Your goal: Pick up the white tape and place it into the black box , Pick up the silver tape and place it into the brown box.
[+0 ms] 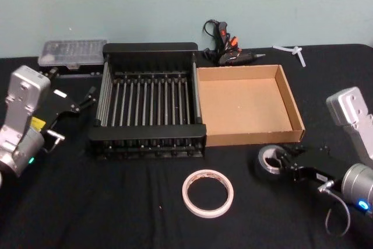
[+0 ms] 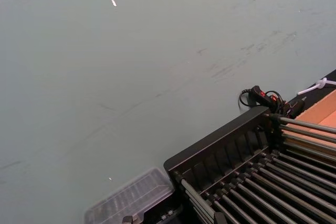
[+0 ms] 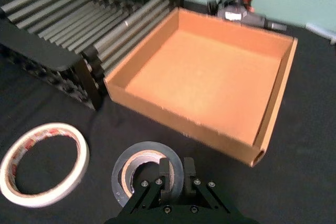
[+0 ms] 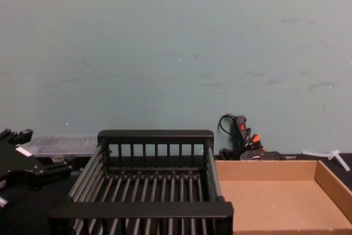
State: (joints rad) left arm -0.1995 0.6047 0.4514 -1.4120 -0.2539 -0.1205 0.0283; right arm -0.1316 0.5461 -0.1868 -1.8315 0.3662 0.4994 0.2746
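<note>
The right end effector (image 3: 171,174) pinches the wall of the small, thick dark grey-silver tape roll (image 3: 147,170), just before the shallow tan cardboard box (image 3: 207,80); rigid and light, it should lift cleanly.

workshop/lab bench | black-clothed table (image 1: 116,214) | bare teal wall (image 4: 176,53) | glue gun (image 1: 227,51) | clear parts case (image 1: 73,52)

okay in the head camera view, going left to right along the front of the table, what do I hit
left gripper → black box → white tape → silver tape → right gripper, closed on the silver tape's rim
</note>
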